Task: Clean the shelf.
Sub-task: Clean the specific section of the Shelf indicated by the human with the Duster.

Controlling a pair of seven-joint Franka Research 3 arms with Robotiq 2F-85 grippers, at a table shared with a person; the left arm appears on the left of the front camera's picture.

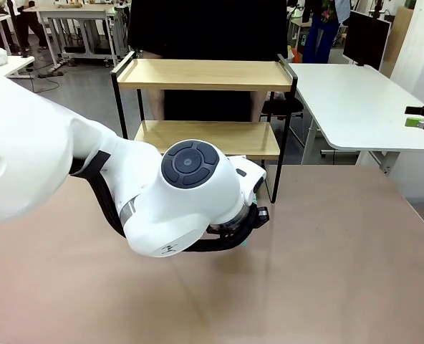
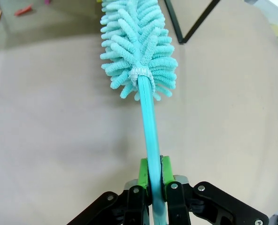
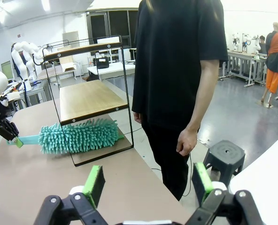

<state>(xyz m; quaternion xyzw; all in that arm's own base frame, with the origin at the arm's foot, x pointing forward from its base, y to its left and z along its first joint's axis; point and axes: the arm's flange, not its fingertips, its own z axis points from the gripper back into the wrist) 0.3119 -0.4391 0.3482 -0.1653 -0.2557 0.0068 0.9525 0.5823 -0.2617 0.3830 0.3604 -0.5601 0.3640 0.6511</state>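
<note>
The shelf (image 1: 205,75) stands at the far side of the brown table, with two light wooden boards in a thin black frame. My left gripper (image 2: 152,176) is shut on the thin handle of a teal fluffy duster (image 2: 139,42). In the right wrist view the duster (image 3: 78,136) reaches in below the lower board of the shelf (image 3: 89,98), low over the table, and the left gripper (image 3: 7,131) holds its end. In the front view the left arm's wrist hides the duster. My right gripper (image 3: 148,183) is open and empty, off at the right edge (image 1: 423,120).
A person in black (image 3: 176,70) stands close behind the shelf, arm hanging. A white table (image 1: 355,107) sits at the right, with a black stool (image 3: 226,157) near it. One black shelf leg (image 2: 190,28) stands just beside the duster head.
</note>
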